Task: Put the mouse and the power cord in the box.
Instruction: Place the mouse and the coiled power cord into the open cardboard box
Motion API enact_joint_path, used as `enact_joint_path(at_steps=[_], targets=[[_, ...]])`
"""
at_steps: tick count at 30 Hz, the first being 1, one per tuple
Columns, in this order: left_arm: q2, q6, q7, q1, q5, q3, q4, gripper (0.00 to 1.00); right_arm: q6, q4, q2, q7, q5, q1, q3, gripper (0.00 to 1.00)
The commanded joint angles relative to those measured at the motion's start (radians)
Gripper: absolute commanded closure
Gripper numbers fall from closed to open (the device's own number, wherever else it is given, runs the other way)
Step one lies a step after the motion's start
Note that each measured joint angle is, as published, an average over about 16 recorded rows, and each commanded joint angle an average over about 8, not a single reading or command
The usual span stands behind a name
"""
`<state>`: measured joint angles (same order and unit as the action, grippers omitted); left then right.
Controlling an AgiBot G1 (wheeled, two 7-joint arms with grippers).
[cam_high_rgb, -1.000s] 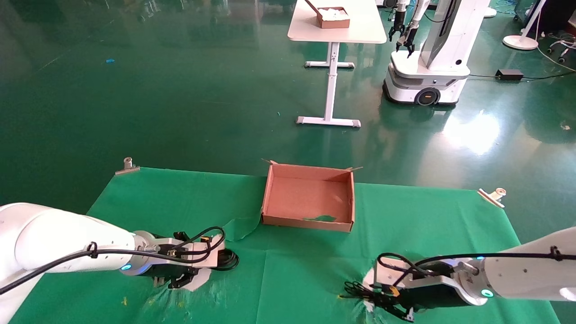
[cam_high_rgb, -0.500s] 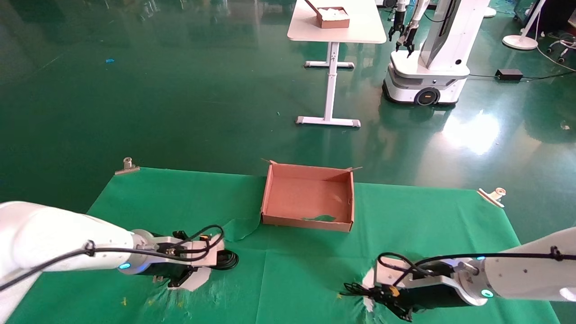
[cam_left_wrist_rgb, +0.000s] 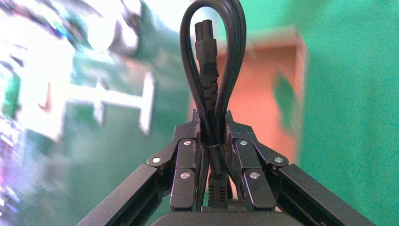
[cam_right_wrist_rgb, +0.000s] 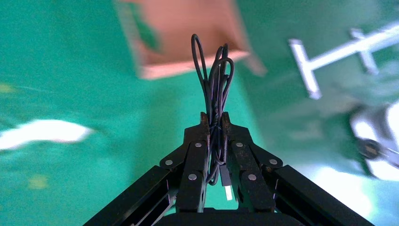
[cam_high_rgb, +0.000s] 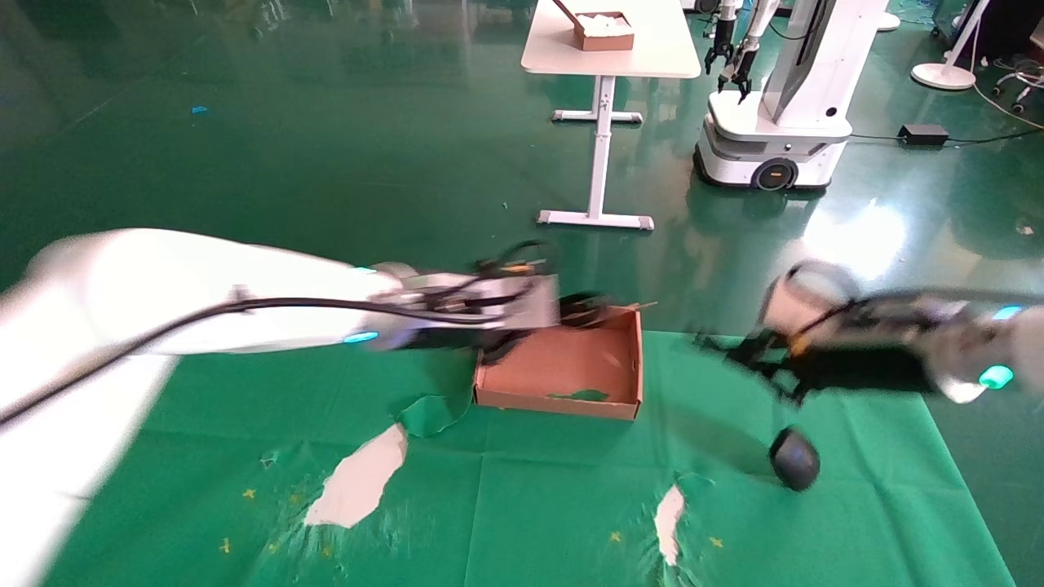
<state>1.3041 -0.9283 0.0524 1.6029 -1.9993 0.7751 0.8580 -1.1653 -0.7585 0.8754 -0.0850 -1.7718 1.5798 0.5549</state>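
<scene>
Head view: both arms have lifted off the near table edge since a second ago; left gripper [cam_high_rgb: 571,314] now at the box's [cam_high_rgb: 624,403] 11 o'clock corner, pinched shut on the power cord [cam_left_wrist_rgb: 214,70] bundle, loops and connector poking past the jaws; right gripper [cam_high_rgb: 771,359] is up at the box's 3 o'clock, clamped on the mouse's bundled thin wire [cam_right_wrist_rgb: 214,89], mouse [cam_high_rgb: 794,458] dangling below over the cloth; both pickups done, cord drop looks imminent.

Both arms [cam_high_rgb: 245,306] raised — jaws clamped shut.
</scene>
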Motion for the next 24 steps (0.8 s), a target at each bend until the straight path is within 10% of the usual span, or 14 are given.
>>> enact_joint_path(at_steps=[1,6,14,24], targets=[[0.055,0.065,-0.061,-0.001,0.016,0.001,-0.039,1.0,0.014,0.011,-0.018,-0.001,-0.004,0.03,-0.011,1.0],[0.071,0.206,-0.203,-0.034,0.081,0.14,-0.073,0.99,-0.012,-0.005,-0.077,-0.01,0.002,0.067,-0.028,1.0],[0.073,0.366,-0.216,-0.024,0.106,0.353,-0.146,0.0,-0.061,-0.121,-0.157,-0.077,0.017,0.033,-0.038,1.0],[0.072,0.433,-0.145,0.015,0.177,0.508,-0.149,0.0,-0.048,-0.251,-0.155,-0.149,0.031,-0.018,-0.04,1.0]])
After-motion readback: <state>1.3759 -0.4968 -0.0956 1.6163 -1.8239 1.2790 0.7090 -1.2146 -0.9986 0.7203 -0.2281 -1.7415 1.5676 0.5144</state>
